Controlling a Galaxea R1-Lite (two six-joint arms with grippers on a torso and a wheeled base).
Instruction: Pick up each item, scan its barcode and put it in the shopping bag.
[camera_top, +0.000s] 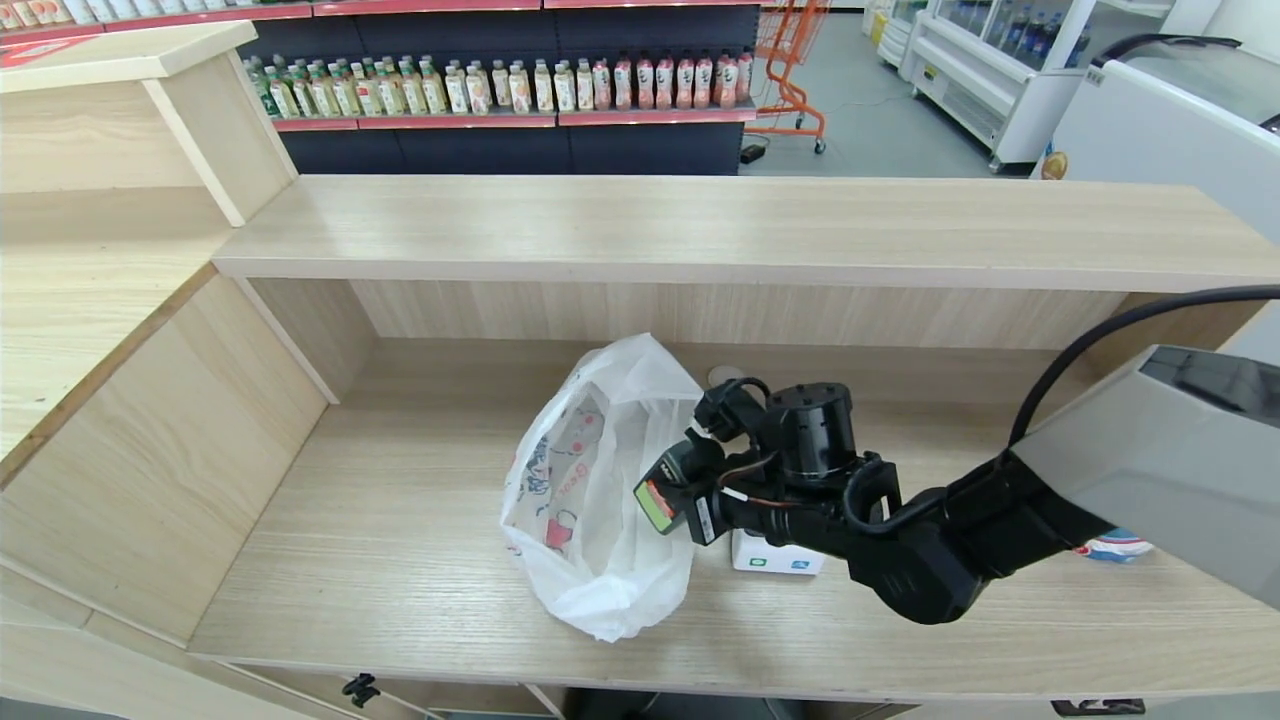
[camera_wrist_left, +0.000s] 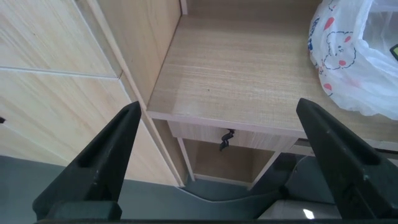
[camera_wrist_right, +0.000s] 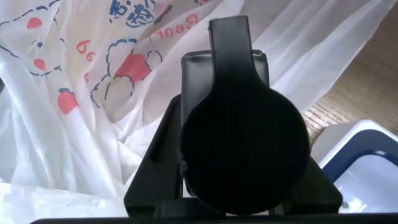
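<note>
Left wrist view: left claw (camera_wrist_left: 217, 115) spread wide; right claw (camera_top: 668, 497), state unclear, at crinkly plastic shopping bag (camera_top: 585, 470).

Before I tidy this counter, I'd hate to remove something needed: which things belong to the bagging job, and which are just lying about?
Job: shopping bag; white box beside it; blue-and-white item farther right, probably.
Lying about: shelved bottles; orange trolley; white coolers.

I see bright, even overhead light; soft shadows on the counter (camera_top: 400, 560), sheen on the shopping bag (camera_top: 600, 590), head view's edges bowed.
</note>
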